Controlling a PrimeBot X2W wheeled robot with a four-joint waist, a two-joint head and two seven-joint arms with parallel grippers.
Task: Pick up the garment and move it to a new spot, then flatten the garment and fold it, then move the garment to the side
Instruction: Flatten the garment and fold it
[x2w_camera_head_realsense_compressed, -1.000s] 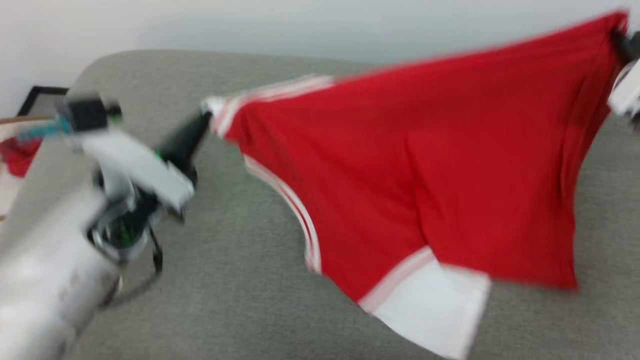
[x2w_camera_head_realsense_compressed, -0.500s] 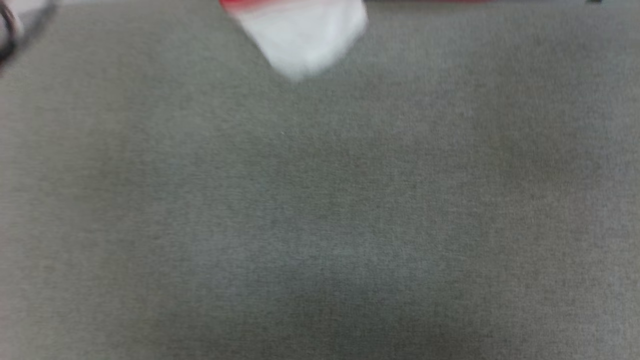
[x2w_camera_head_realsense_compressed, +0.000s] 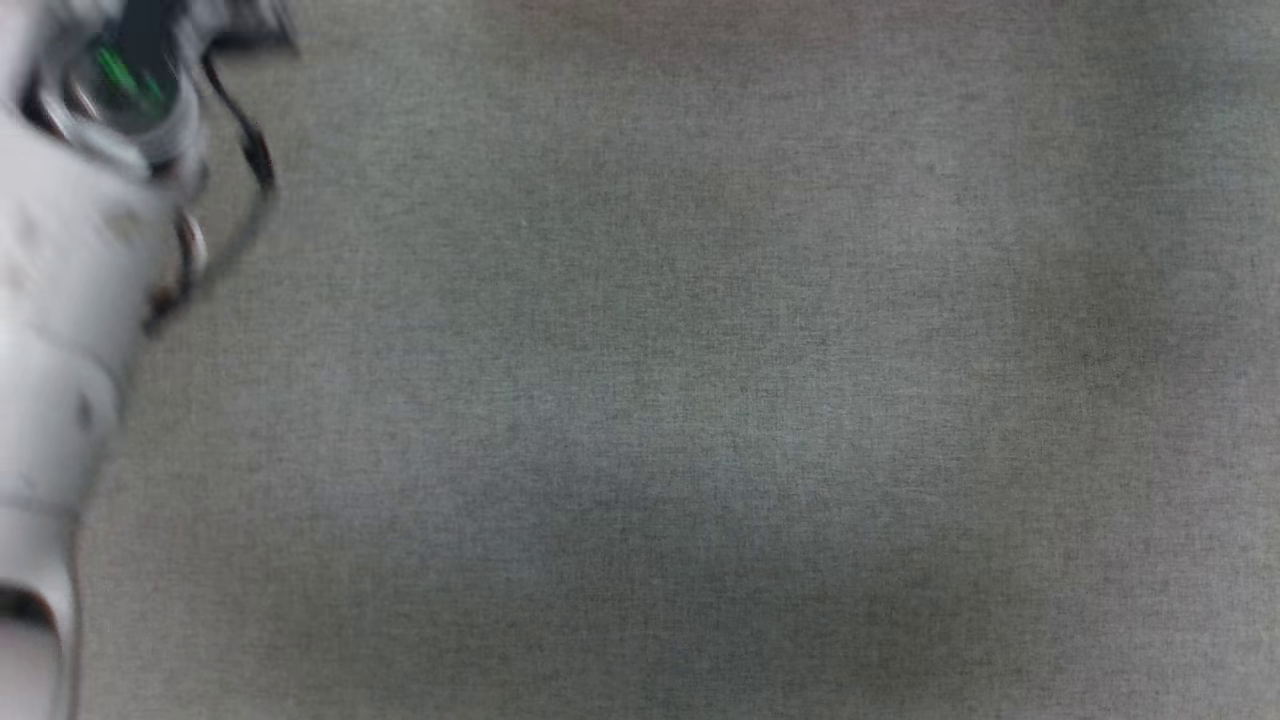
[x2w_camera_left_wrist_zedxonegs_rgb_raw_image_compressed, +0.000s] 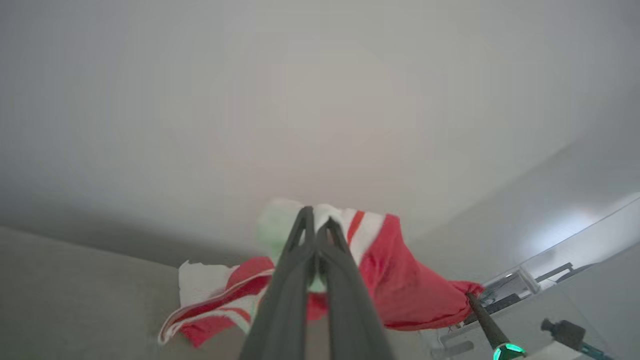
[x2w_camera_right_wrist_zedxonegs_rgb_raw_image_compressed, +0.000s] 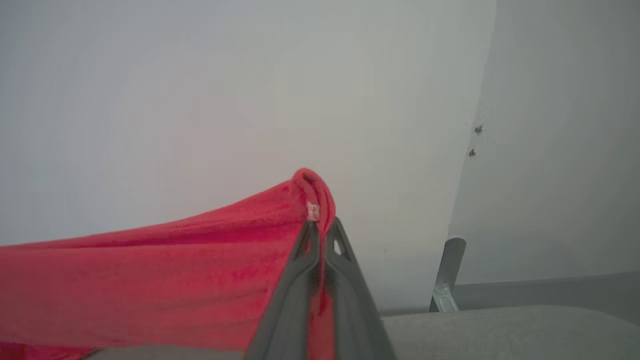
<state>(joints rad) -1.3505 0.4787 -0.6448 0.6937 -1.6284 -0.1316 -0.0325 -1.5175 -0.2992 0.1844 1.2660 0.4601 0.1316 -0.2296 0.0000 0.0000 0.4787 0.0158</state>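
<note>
Left wrist view: your left gripper (x2w_camera_left_wrist_zedxonegs_rgb_raw_image_compressed: 316, 225) is pinched tight on the garment (x2w_camera_left_wrist_zedxonegs_rgb_raw_image_compressed: 400, 295) at its white-and-red striped trim. Right wrist view: your right gripper (x2w_camera_right_wrist_zedxonegs_rgb_raw_image_compressed: 320, 227) clamps a red edge. The cloth hangs stretched between both, over the grey upholstery (x2w_camera_head_realsense_compressed: 700, 400).

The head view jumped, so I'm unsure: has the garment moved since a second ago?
Cannot tell: the head camera swung down onto plain grey upholstery, so no fixed mark in that view places the garment.
</note>
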